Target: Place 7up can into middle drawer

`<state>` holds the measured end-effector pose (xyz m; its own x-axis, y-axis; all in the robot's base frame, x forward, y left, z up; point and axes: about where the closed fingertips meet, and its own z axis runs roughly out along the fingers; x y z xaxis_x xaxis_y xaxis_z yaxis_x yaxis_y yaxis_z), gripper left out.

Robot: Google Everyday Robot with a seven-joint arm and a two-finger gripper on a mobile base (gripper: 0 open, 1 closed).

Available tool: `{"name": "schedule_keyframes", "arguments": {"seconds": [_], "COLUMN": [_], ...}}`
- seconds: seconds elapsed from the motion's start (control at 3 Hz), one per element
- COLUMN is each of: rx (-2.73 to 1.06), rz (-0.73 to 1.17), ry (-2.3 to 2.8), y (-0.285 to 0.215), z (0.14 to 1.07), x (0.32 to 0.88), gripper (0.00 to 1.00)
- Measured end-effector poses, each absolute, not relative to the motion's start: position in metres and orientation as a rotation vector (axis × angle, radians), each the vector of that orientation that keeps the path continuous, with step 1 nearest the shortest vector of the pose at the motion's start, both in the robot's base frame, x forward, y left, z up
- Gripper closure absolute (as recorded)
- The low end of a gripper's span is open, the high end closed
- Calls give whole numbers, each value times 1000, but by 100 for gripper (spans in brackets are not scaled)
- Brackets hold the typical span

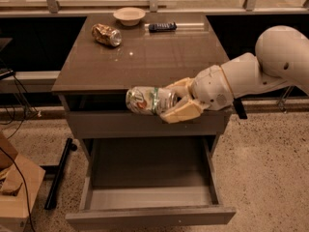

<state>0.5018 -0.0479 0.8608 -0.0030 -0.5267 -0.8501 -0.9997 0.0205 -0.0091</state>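
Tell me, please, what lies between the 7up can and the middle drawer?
Camera view: only the upper drawer front; the gripper holds the 7up can at the table's front edge, above the middle drawer.

The gripper (175,99), in front of the cabinet (145,57) above the middle drawer (149,217), clasps the 7up can (144,100), hiding its right end; the can's lettering is blurred. The arm (275,57) runs off the right edge.

Crumpled gold-brown can (106,35), pale round bowl (129,16) and flat black device (162,27) lie on the brown cabinet top (159,57), the gripper (170,100) clasping a 7up can (144,100) at its front edge.
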Motion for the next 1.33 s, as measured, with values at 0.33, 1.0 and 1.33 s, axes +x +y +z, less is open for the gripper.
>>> {"name": "schedule_keyframes", "arguments": {"seconds": [0.33, 1.0, 1.33], "rx": [-1533, -1311, -1296], "rz": [1003, 1201, 1194], "ry": [1731, 1862, 1885], "y": [-48, -19, -18], "z": [812, 708, 698], "x": [478, 480, 484], "gripper": [100, 100, 100]}}
